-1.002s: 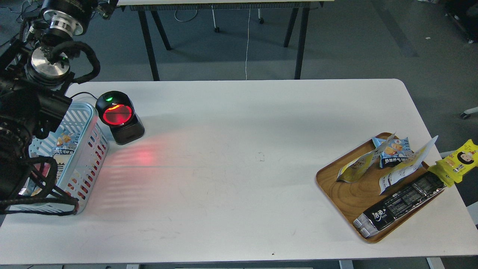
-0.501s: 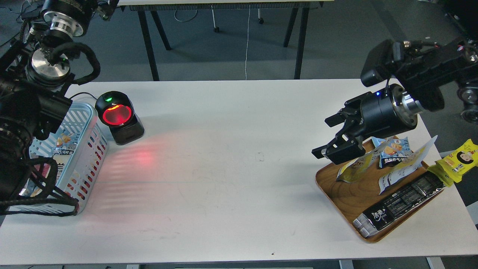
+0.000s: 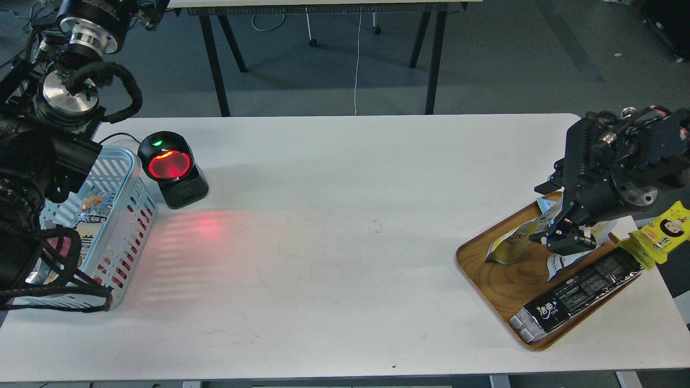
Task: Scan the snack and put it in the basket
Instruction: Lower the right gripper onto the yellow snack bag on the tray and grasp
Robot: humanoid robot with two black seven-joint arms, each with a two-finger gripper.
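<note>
The snack [image 3: 509,245], a yellow and white pouch with pictured nuts, leans in the wooden tray [image 3: 501,280] at the table's right end. My right gripper [image 3: 563,240] points down over the tray, just right of that pouch and touching or nearly touching its top edge. Its fingers look spread, with nothing held. A second similar pouch [image 3: 563,261] lies partly hidden under the gripper. The light blue basket [image 3: 131,178] stands at the far left with packets inside. My left arm [image 3: 59,102] hangs over it; its gripper is out of view.
A black scanner [image 3: 172,170] with a glowing red window stands just right of the basket, casting red light on the white table [image 3: 334,242]. The tray also holds a long black packet [image 3: 582,291]. A bright yellow cartoon-face packet [image 3: 660,231] lies beside the tray.
My right arm came in from the right a second ago, then swung down and right over the tray, lowering onto the pouches. The small blue packet is now hidden behind it. The left arm barely moved.
</note>
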